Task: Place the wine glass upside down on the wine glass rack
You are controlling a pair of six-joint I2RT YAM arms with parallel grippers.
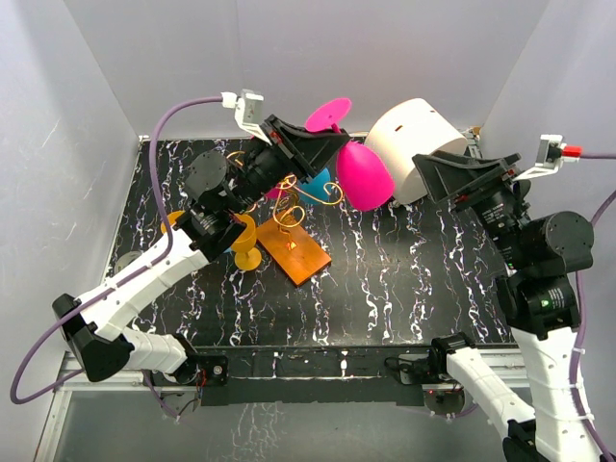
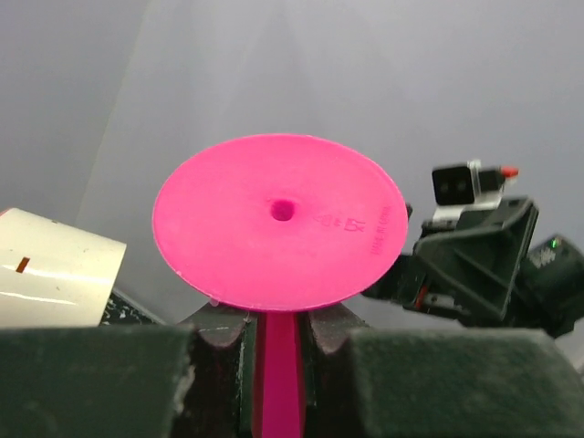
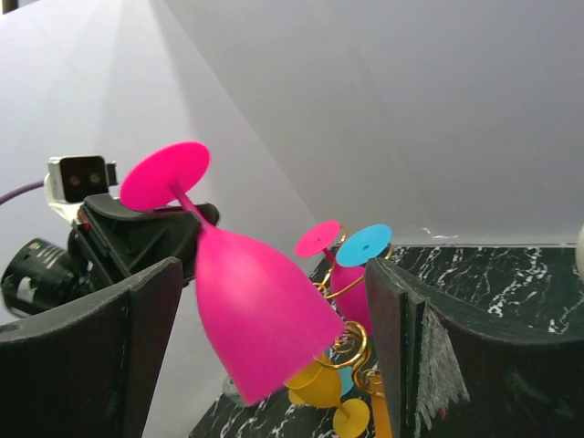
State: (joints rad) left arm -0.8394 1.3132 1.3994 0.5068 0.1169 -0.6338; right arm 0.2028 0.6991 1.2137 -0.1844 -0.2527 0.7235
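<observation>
The pink wine glass (image 1: 364, 175) hangs tilted above the table, bowl down and to the right, foot (image 2: 280, 222) up. My left gripper (image 1: 335, 138) is shut on its stem (image 2: 278, 365) just under the foot. The wine glass rack (image 1: 289, 207), gold wire spirals on an orange base (image 1: 300, 255), stands just left of and below the bowl. My right gripper (image 1: 428, 173) is open to the right of the bowl and apart from it. In the right wrist view the bowl (image 3: 260, 319) shows between and beyond its fingers (image 3: 406, 347).
On the rack hang a smaller pink glass (image 3: 351, 283) and a blue one (image 1: 316, 181). A yellow glass (image 1: 247, 241) stands beside the orange base. A white cylinder (image 1: 416, 144) lies at the back right, behind the right gripper. Grey walls enclose the table.
</observation>
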